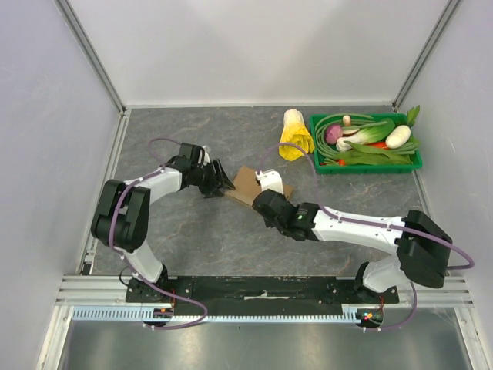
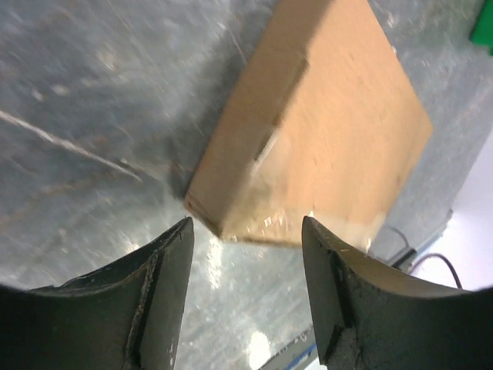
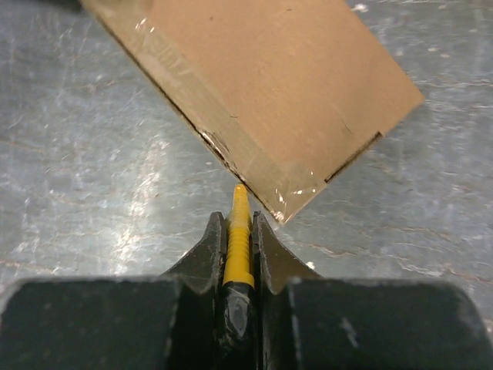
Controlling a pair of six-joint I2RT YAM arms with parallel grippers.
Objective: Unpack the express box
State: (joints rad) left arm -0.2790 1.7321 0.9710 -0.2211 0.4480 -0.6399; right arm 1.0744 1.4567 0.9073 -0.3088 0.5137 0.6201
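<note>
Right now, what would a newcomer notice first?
The brown express box lies mid-table. The right gripper, shut on a yellow tool, aims it at the taped edge; the left gripper stands open at a corner. A green tray of vegetables sits far right.

Robot lab test cell. White panel walls (image 1: 254, 46) on aluminium frame posts (image 1: 91, 55) enclose a grey stone-look desk (image 1: 192, 239). Left arm (image 1: 158, 183) and right arm (image 1: 354, 229) are bolted to a black rail (image 1: 262, 287) at 6 o'clock. Green vegetable tray (image 1: 370, 166) at 2 o'clock.
</note>
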